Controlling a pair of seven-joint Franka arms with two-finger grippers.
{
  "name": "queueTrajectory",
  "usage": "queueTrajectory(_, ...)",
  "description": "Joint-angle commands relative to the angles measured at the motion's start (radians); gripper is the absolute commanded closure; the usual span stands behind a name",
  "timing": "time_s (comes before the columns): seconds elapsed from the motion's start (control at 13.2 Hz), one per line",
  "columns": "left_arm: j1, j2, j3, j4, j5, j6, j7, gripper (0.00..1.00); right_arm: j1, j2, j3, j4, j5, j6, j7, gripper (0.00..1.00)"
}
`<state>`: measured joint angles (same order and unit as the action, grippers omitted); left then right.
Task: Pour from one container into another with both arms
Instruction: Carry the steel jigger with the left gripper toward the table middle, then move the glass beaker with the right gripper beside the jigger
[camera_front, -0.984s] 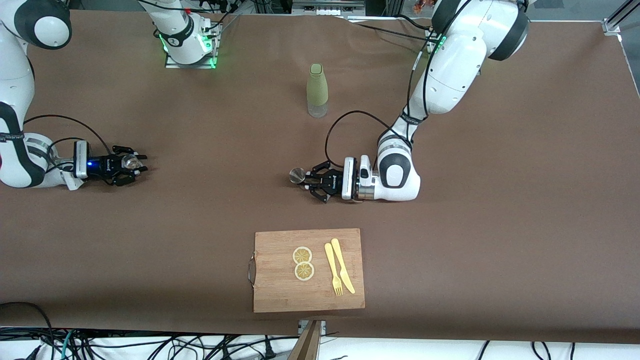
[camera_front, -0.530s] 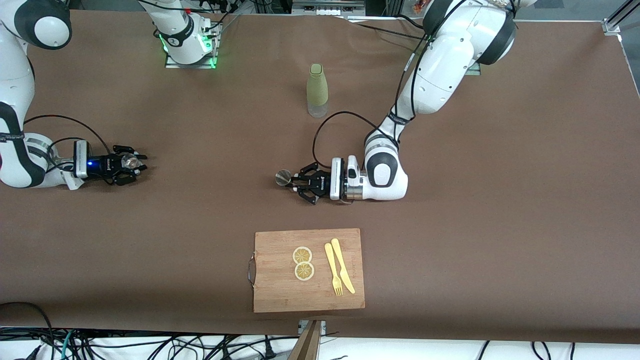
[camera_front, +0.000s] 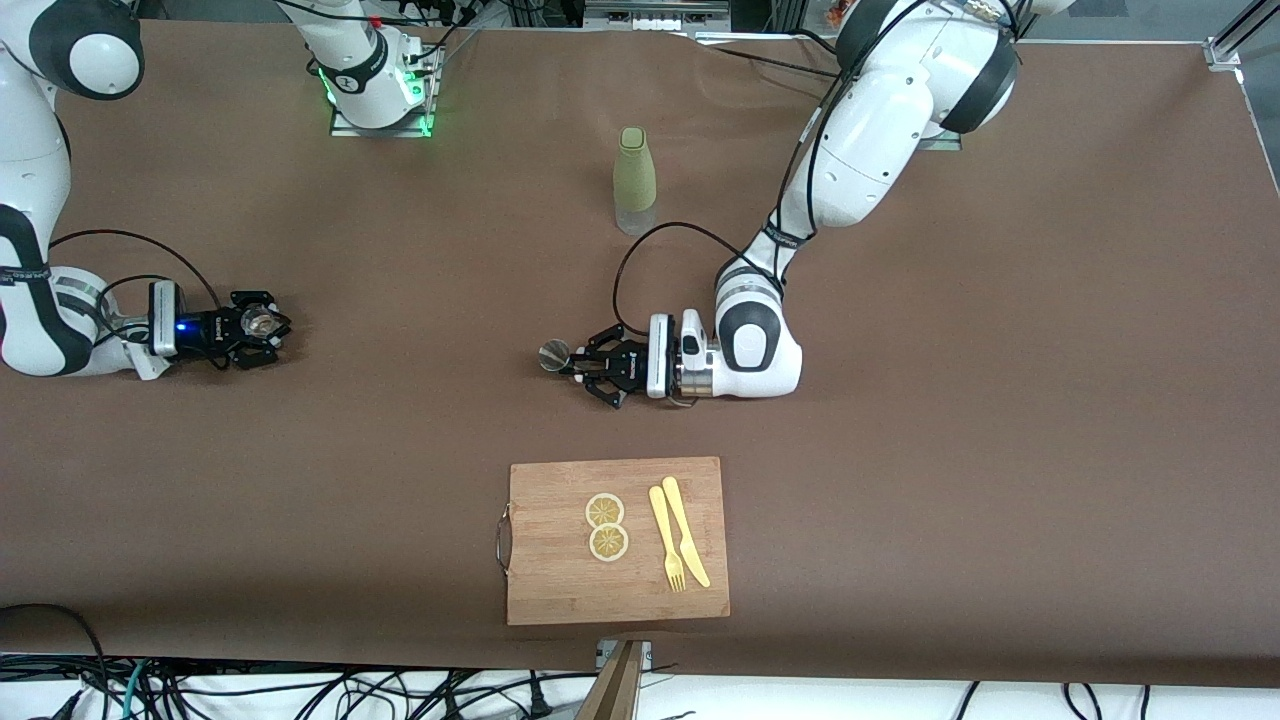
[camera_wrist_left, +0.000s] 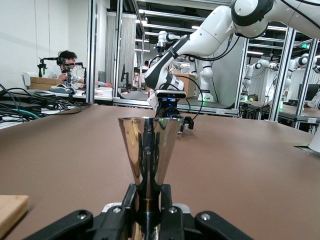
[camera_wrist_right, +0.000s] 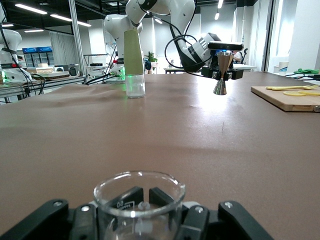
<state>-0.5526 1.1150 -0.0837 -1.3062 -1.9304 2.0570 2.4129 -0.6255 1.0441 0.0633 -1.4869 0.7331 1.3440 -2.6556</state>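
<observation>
Jigger (camera_front: 553, 355) clamped in left gripper (camera_front: 578, 364)

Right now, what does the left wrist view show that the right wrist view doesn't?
Only the left wrist view: the metal jigger close up, clamped in the left gripper, with the right gripper farther off.

Only the right wrist view: the glass beaker between the right gripper's fingers, the green bottle, lemon slices.

Both: the brown table and cutting board.
</observation>
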Motion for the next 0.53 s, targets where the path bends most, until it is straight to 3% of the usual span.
queueTrajectory(0.0, -0.033, 0.037, 0.01, 0.061, -0.051, 0.014, -0.011, 1.0, -0.002, 0.007, 0.01, 0.028, -0.004, -0.023, 0.04, 0.92)
queueTrajectory(0.45, -0.046, 0.063, 0.008, 0.096, -0.07, 0.026, -0.011, 1.0, 0.049, -0.062, 0.013, -0.004, -0.012, -0.019, 0.086, 0.92)
